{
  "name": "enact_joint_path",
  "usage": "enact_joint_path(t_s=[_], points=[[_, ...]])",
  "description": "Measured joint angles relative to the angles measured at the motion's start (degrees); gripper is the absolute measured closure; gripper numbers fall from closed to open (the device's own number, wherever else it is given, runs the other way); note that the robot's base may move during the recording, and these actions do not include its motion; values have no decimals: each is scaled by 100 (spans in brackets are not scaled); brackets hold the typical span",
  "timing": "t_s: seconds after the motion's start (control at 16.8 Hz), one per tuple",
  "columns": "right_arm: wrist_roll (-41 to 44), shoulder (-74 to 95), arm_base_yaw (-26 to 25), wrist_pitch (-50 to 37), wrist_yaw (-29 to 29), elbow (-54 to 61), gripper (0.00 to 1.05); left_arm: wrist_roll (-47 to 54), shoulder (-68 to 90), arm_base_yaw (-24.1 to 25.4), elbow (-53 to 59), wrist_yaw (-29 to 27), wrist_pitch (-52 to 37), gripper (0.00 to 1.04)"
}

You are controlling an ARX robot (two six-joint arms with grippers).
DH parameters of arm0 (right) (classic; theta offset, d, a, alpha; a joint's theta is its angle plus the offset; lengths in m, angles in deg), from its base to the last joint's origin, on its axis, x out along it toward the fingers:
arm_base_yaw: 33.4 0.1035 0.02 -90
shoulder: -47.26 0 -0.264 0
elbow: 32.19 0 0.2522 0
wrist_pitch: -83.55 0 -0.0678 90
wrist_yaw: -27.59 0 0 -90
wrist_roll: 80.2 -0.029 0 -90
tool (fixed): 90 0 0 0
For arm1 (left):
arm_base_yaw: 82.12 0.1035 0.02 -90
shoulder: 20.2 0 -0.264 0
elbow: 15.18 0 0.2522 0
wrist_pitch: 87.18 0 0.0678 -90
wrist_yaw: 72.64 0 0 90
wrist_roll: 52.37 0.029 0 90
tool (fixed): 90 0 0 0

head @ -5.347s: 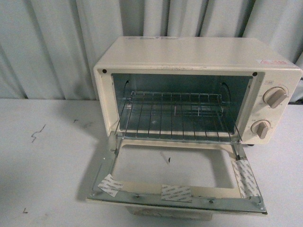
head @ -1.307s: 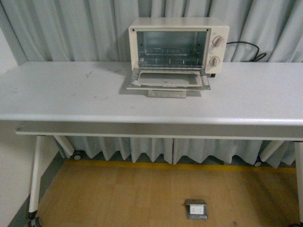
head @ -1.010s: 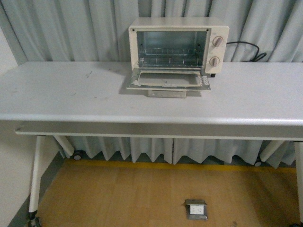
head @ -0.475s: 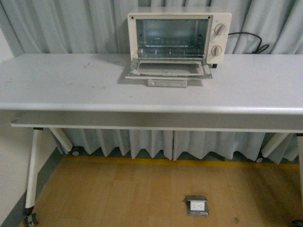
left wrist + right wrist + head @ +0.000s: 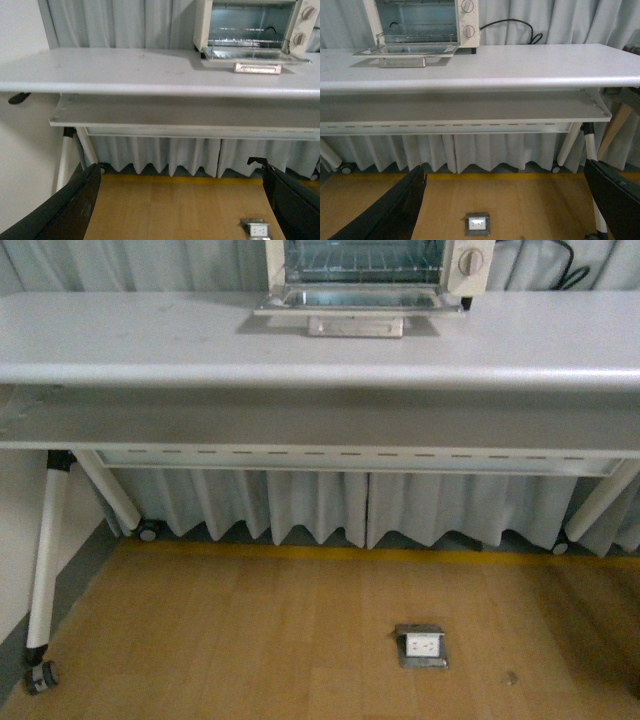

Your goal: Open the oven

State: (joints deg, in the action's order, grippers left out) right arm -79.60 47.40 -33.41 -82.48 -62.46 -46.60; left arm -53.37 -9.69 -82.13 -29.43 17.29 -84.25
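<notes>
A long grey surface point(image 5: 320, 350) is standing before pleated curtains point(image 5: 320, 505), over a wood floor with a floor socket point(image 5: 421, 646). The oven point(image 5: 422, 25) is sitting at its back edge, door lying open. The right wrist view and the overhead view are showing the power cord point(image 5: 512, 27). Both the left end effector point(image 5: 182, 205) and the right end effector point(image 5: 505, 205) are spread wide, holding nothing.

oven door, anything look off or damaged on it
Nothing stands out. The oven sits square on the table, its door folded down flat and level. Both grippers hang low, jaws wide apart, well away from it.
</notes>
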Motion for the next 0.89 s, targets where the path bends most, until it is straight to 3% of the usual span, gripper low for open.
enact_joint_path(t_s=[0.89], points=[[-17,0,0,2,4,0,7,4,0,0,0,17,11,7]])
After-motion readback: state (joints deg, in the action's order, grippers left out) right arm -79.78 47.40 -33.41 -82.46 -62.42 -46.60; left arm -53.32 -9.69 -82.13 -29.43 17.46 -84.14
